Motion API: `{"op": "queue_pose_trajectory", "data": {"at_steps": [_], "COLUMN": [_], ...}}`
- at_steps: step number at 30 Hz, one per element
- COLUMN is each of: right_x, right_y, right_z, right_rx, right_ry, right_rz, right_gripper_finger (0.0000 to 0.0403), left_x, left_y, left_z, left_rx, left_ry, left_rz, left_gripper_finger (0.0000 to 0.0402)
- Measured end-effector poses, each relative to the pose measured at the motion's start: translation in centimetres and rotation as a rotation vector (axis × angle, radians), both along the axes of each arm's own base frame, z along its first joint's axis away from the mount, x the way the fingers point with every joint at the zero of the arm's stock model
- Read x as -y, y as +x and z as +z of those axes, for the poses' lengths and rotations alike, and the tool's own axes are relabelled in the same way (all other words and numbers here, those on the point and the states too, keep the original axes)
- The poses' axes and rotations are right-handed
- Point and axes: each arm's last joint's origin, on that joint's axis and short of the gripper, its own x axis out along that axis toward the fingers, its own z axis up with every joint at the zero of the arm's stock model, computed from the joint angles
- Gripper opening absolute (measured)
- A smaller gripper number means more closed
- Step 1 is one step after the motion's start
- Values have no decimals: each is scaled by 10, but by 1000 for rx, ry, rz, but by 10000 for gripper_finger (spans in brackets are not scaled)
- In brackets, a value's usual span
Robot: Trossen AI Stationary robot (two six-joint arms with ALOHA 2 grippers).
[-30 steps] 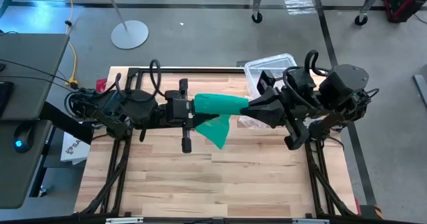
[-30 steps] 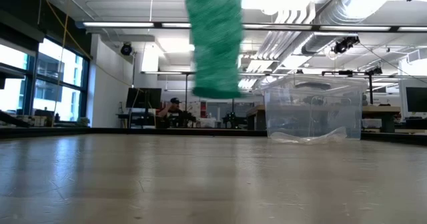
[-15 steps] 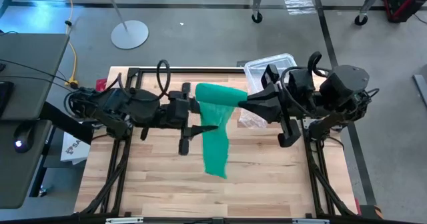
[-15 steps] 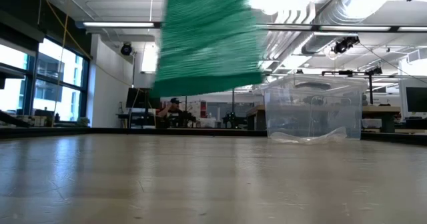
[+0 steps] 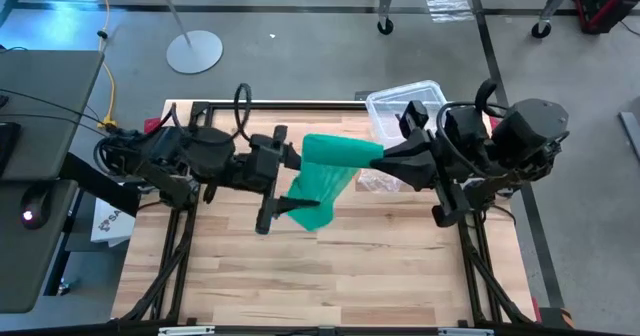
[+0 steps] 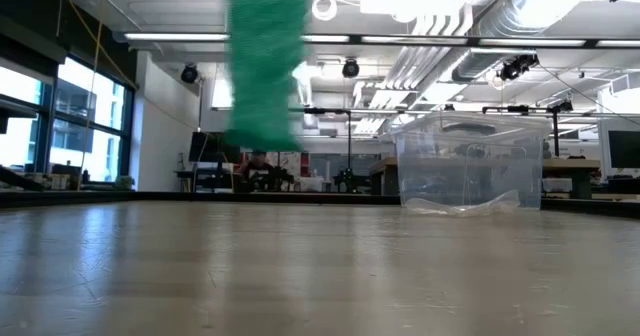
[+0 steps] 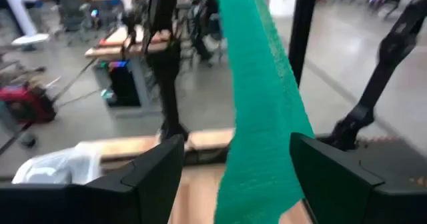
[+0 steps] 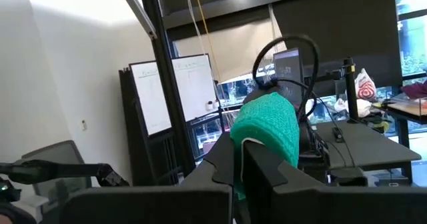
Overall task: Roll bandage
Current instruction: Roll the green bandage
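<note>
Right gripper point(image 5: 385, 158) clamped on bandage point(image 5: 322, 181), strip dangling lengthwise downward; left gripper point(image 7: 230, 177) apart.

Green stretchy bandage point(image 5: 335, 156), rolled end pinched in right tool point(image 5: 383, 159) above bench centre, loose tail draping toward 7 o'clock, hanging free, not touching bench

Hanging bandage point(image 5: 322, 181) and clear box point(image 5: 400, 104) obstruct the table's point(image 5: 330, 276) far half.
</note>
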Motion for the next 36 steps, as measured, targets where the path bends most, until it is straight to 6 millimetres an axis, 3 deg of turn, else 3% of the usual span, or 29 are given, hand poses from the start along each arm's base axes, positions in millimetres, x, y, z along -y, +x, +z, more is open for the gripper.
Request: {"op": "queue_pose_trajectory", "data": {"at_steps": [11, 19, 26, 30, 36], "right_x": [0, -1, 1, 4, 4], "right_y": [0, 0, -12, -22, -22], "right_z": [1, -1, 2, -1, -12], "right_rx": [7, -7, -11, -72, -158], "right_ry": [20, 13, -51, -134, -343], "right_rz": [25, 26, -8, -57, -74], "right_gripper_finger": [1, 1, 1, 1, 1], "left_x": [-6, -7, 1, 7, 4], "left_y": [2, 2, -11, -22, -33], "left_z": [25, 26, 20, 25, 34], "left_rx": [254, 259, 156, 184, 240], "left_ry": [16, 66, 160, 96, -169], "left_rz": [100, 130, 359, 355, 274], "left_gripper_finger": [274, 273, 273, 273, 273]}}
